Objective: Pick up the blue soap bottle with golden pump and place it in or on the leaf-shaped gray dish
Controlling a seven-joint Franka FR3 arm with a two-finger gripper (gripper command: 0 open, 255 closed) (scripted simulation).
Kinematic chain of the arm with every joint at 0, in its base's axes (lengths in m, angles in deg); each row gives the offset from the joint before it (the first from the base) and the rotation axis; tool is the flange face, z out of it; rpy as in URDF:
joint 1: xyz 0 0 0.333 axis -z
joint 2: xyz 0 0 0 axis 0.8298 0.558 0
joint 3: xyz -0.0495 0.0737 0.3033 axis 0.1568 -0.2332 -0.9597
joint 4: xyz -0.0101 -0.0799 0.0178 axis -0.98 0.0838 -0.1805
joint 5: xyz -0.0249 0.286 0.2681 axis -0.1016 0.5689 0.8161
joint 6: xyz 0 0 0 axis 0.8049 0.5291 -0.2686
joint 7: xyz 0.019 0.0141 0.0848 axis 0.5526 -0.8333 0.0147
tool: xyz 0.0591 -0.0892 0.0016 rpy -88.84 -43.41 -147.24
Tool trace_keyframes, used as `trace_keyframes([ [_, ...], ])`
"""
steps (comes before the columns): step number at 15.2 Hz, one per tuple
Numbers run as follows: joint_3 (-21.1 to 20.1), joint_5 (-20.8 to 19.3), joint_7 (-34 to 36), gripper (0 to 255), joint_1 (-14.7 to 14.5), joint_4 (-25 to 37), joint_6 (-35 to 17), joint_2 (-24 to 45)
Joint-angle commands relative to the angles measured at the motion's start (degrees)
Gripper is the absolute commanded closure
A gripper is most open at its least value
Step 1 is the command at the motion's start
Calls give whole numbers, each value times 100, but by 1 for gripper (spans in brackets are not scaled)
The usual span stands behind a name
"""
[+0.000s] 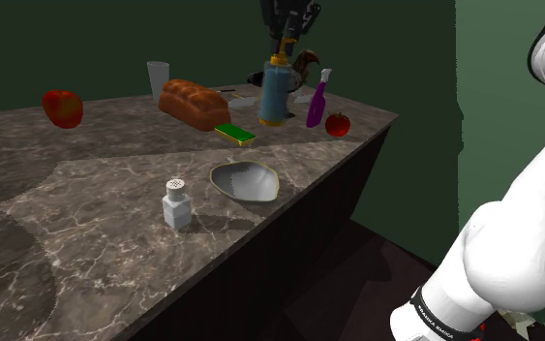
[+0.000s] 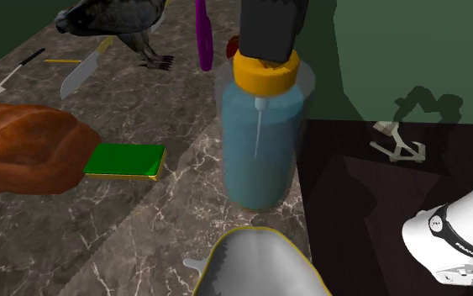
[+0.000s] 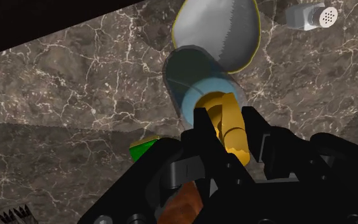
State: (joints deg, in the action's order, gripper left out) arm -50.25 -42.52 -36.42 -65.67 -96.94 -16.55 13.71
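Note:
The blue soap bottle (image 1: 273, 95) with a golden pump (image 2: 265, 72) is held upright in the air above the dark marble counter (image 1: 86, 213). My gripper (image 1: 286, 43) comes down from above and is shut on the pump; in the wrist view the black fingers (image 3: 201, 130) clasp the golden pump (image 3: 227, 121). The bottle's base is well clear of the counter. The leaf-shaped gray dish (image 1: 244, 180) with a yellowish rim lies nearer the counter's front edge. In the second exterior view the dish (image 2: 255, 265) lies just in front of the bottle (image 2: 260, 143).
A bread loaf (image 1: 194, 103), a green box (image 1: 234, 133), a purple spray bottle (image 1: 317, 100) and a tomato (image 1: 337, 124) crowd round the bottle. A white shaker (image 1: 176, 203) stands beside the dish. An apple (image 1: 63, 108) and a glass (image 1: 158, 77) sit further off. The counter drops off at the shoulder view's right.

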Motion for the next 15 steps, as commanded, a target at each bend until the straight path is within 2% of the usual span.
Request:
trace_keyframes([
  [1,-167,-20,325,255,-147,249,144,88],
  [5,-501,-148,972,255,-489,1039,513,492],
  [15,-419,18,811,255,-409,-613,-506,-156],
])
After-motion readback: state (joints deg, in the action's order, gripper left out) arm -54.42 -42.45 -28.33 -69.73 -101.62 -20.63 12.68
